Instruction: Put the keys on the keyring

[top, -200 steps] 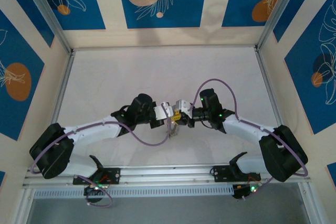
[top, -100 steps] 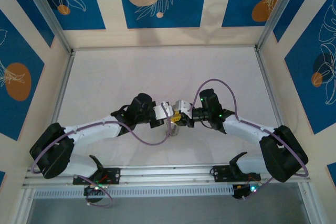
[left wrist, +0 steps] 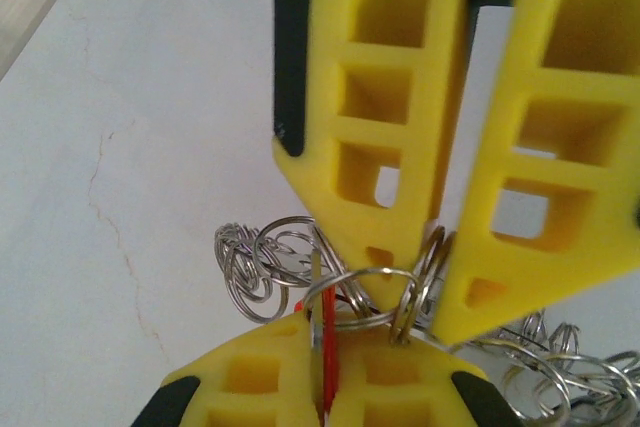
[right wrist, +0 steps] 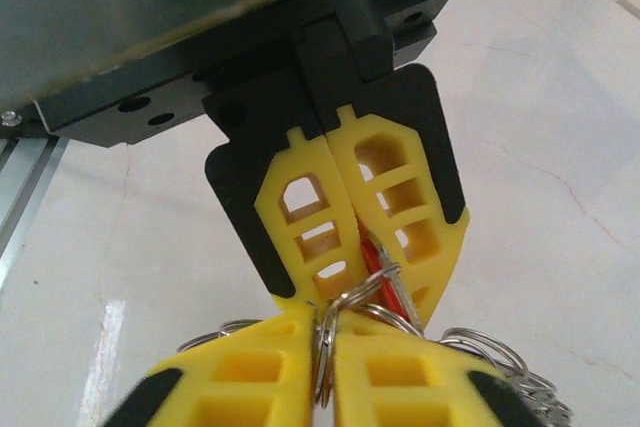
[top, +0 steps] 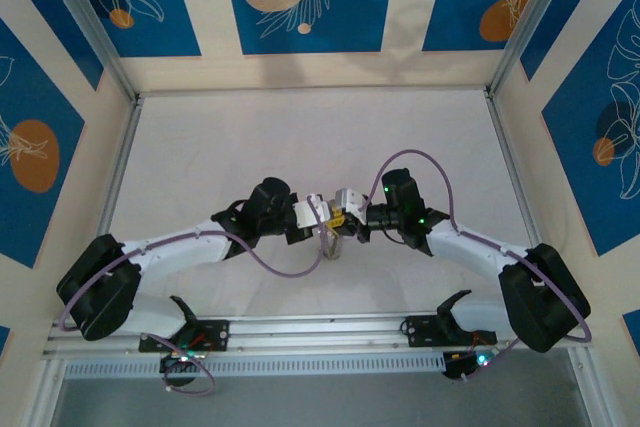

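The two arms meet over the middle of the pale counter (top: 300, 137). In the top view the left one comes in from 8 o'clock and the right one from 4 o'clock.

The left claw (left wrist: 425, 292) is closed. Its yellow fingers (left wrist: 390, 147) come together at the tips, and there they pinch a red key. The right wrist view shows the same two fingers pressed flat to each other.

The right claw (right wrist: 322, 332) reaches down from 12 o'clock in the left wrist view, tip against tip with the left one. Its fingers are still a small gap apart. In this gap sits the silvery wire of the keyring. I cannot tell surely if the key is already threaded on the keyring or only touches it.

The keyring hangs in the air between the two claws, above the counter. A bunch of small silvery rings (left wrist: 258, 265) hangs from it at 9 o'clock of the meeting point, and more small rings spread out at 4 o'clock. In the top view the whole bunch hangs just below the claws, toward 6 o'clock.
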